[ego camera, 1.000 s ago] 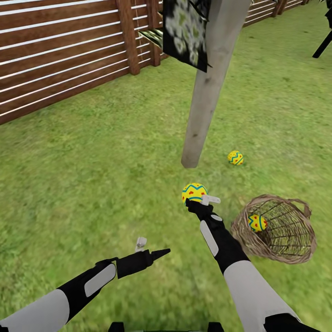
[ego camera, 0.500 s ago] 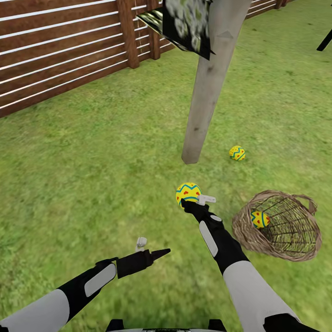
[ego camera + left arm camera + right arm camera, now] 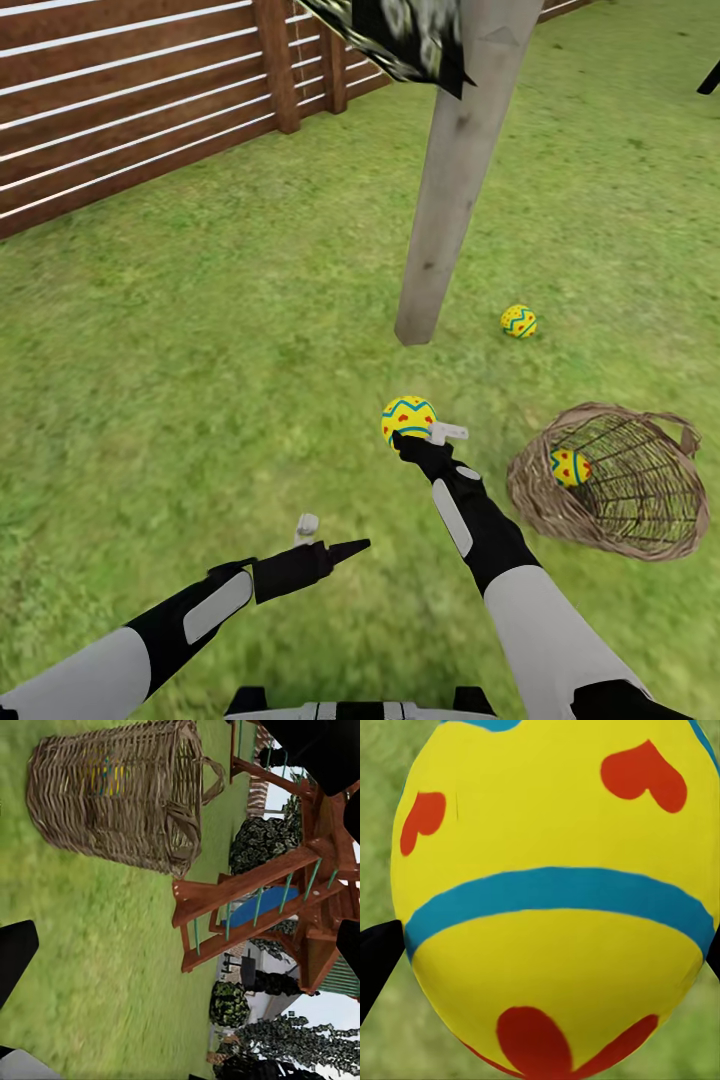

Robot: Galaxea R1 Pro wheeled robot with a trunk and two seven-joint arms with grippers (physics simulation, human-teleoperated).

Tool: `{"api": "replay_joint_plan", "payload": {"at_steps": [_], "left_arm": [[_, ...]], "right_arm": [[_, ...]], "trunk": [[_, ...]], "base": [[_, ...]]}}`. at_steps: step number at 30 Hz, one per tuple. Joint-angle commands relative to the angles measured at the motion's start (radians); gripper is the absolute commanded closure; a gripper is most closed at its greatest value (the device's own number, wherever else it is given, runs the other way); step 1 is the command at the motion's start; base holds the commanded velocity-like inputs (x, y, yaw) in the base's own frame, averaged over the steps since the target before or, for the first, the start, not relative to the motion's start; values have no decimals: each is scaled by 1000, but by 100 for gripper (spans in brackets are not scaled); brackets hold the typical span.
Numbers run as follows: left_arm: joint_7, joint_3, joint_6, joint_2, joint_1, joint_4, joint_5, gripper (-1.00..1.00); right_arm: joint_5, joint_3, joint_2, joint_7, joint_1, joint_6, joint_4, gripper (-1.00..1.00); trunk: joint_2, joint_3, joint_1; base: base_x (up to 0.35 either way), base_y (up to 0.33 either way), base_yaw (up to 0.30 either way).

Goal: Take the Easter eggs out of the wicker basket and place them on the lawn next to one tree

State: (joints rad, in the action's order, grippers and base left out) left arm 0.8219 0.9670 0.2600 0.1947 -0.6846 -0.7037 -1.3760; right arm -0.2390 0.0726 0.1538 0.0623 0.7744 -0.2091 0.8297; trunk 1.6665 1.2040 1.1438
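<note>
Your right gripper [image 3: 420, 432] is pinching a yellow Easter egg [image 3: 408, 417] above the lawn [image 3: 200, 380], short of the pale tree trunk [image 3: 445, 200]. One egg [image 3: 518, 321] is lying beside that trunk; another [image 3: 570, 467] is sitting inside the upright wicker basket [image 3: 610, 480]. Your left gripper [image 3: 325, 540] is hanging spread and empty. Releasing from this height is risking a roll: the egg could wander away from the tree.

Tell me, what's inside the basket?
One yellow painted egg lies inside the upright basket, seen through the open mouth. The woven wall hides the rest of the inside, so anything tucked deeper can't be seen.
</note>
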Motion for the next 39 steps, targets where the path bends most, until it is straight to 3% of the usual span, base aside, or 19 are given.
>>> {"api": "replay_joint_plan", "payload": {"at_steps": [1,16,17,20,25,39], "left_arm": [[2,4,8,1,-1,0,-11,-100],[4,4,8,1,-1,-2,-11,-100],[21,6,9,1,-1,-8,-11,-100],[155,47,8,4,-1,-22,-9,-100],[241,58,11,18,-1,-90,-9,-100],[260,56,9,17,-1,-82,-9,-100]], "right_arm": [[-10,3,-1,7,0,-4,2,100],[-10,19,-2,7,0,-4,2,100],[-10,19,-2,7,-1,-4,2,100],[-10,19,-2,7,-1,-4,2,100],[-10,19,-2,7,-1,-4,2,100],[-10,19,-2,6,-1,-4,3,100]], "trunk": [[8,5,4],[113,75,61],[120,80,65],[141,94,77],[176,117,96],[274,183,150]], "base": [[0,0,0],[0,0,0],[0,0,0],[0,0,0],[0,0,0],[0,0,0]]}}
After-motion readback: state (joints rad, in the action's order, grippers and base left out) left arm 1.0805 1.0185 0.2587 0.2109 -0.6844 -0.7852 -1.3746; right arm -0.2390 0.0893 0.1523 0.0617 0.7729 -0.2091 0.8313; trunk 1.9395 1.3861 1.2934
